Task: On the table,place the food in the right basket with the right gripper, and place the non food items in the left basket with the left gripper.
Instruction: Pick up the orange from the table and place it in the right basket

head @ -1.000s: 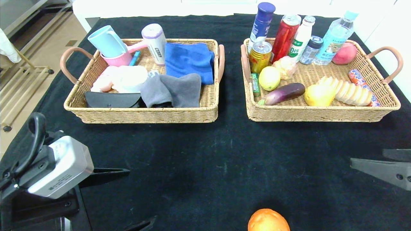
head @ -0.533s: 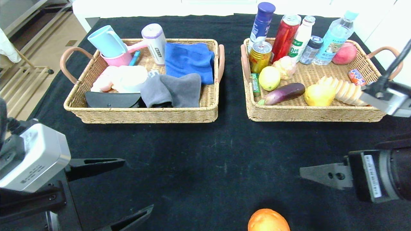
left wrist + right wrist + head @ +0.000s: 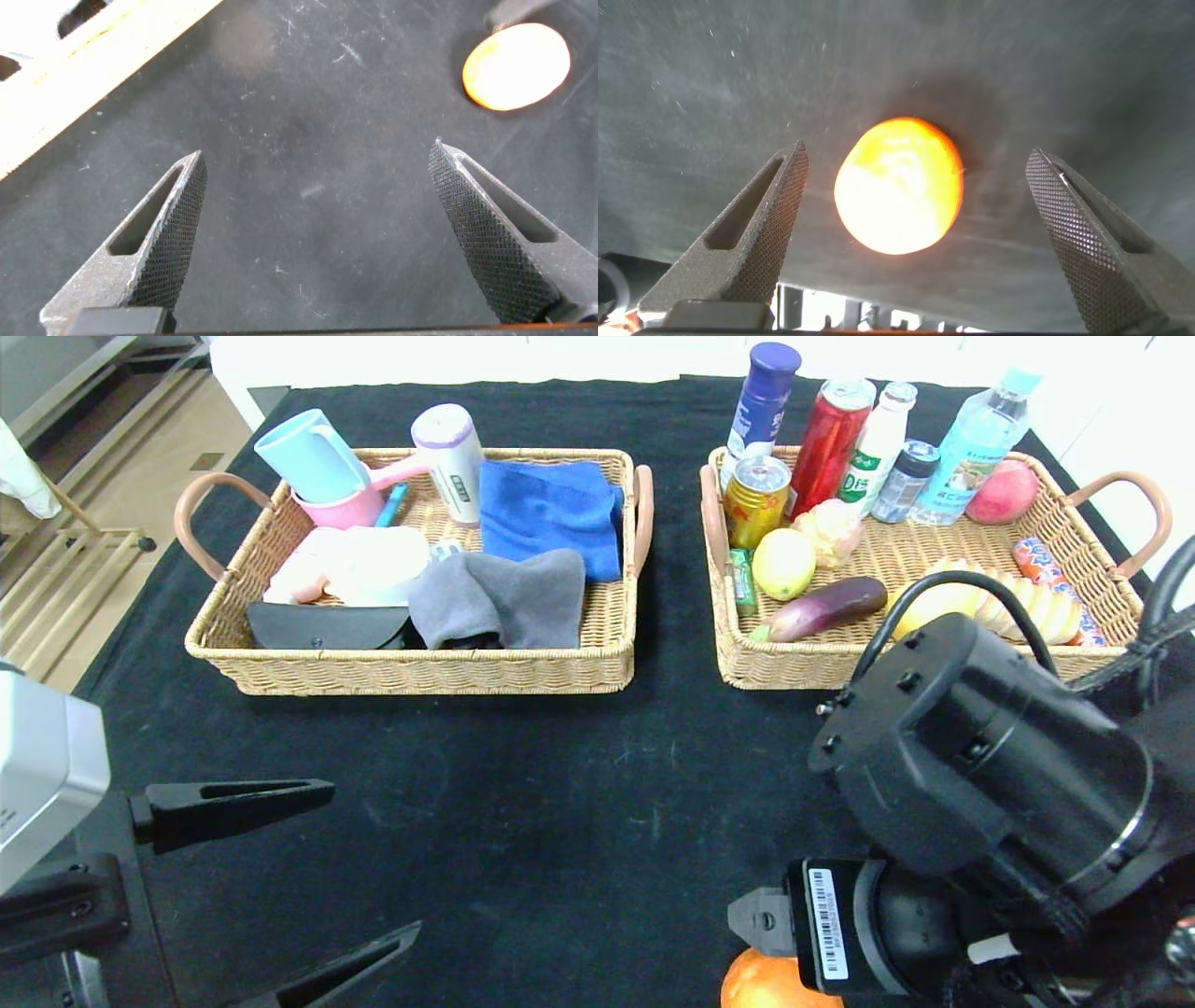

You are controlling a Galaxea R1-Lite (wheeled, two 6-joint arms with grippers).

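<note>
The round orange (image 3: pixel 898 185) lies on the black table (image 3: pixel 560 784) at the front edge, right of centre, and also shows in the head view (image 3: pixel 758 987). My right gripper (image 3: pixel 915 159) is open and hovers just above the orange, one finger on each side, not touching. The right arm (image 3: pixel 980 784) hides one of its fingers in the head view. My left gripper (image 3: pixel 373 859) is open and empty over bare cloth at the front left. The pear (image 3: pixel 920 607) and bread loaf (image 3: pixel 1041 602) lie in the right basket (image 3: pixel 934 667). The grey towel (image 3: pixel 504 597) and white roll (image 3: pixel 373 565) lie in the left basket (image 3: pixel 420 677).
The right basket also holds bottles, cans, a lemon (image 3: pixel 782 563), an eggplant (image 3: pixel 826 607) and a peach. The left basket also holds a blue cloth (image 3: pixel 551 513), cups and a flat dark case (image 3: pixel 317 625). Bare cloth lies between the baskets and the front edge.
My right arm has swung in from the right edge to above the orange at the front. My left arm has risen a little, gripper still open.
</note>
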